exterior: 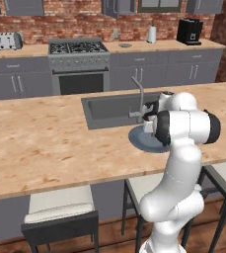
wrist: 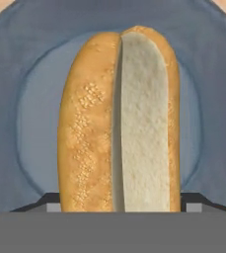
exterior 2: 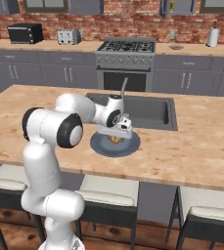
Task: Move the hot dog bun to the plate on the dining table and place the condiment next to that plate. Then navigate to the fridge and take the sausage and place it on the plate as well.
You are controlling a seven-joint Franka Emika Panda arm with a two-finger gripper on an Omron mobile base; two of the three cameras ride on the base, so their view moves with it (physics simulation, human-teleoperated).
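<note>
Because the bun belonged on the plate [exterior 2: 100, 145], my hand [exterior 2: 119, 131] hung low over its middle. The hot dog bun [wrist: 118, 121] sat between my fingers; whether I gripped it, I couldn't tell.

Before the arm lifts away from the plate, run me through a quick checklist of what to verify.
1. Hot dog bun over the plate: ok, the blue-grey dish lies behind it all round.
2. Bun actually resting on the plate: cannot tell.
3. Claw released: cannot tell, the fingertips sit either side of the bun's near end, contact unclear.
4. Plate on the dining table, by the sink: ok.
5. Faucet clear of the arm: cannot tell, it stands close by.
</note>
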